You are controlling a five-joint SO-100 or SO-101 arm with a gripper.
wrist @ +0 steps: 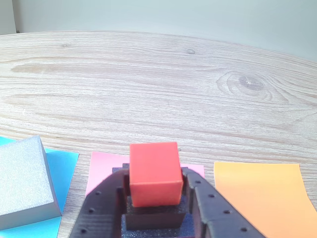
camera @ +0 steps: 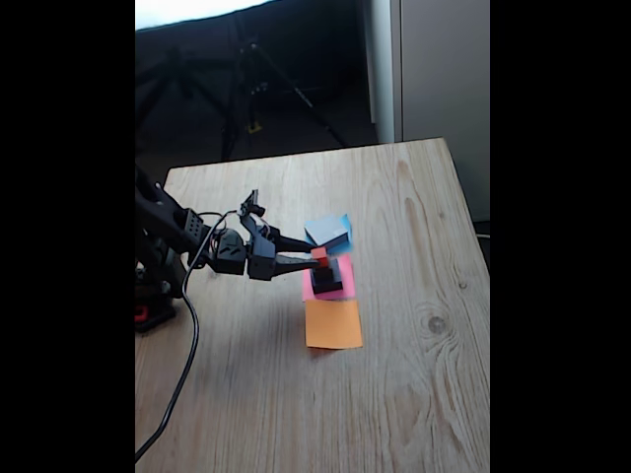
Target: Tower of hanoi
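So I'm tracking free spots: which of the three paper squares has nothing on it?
The orange paper square, rightmost in the wrist view. The blue one carries the grey block; the pink one holds the black-and-red stack.

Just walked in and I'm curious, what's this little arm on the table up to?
The arm's end effector has its fingers on either side of a red cube that tops two stacked black blocks on a pink paper square. A grey block sits on the blue square to the left in the wrist view; the orange square is bare.
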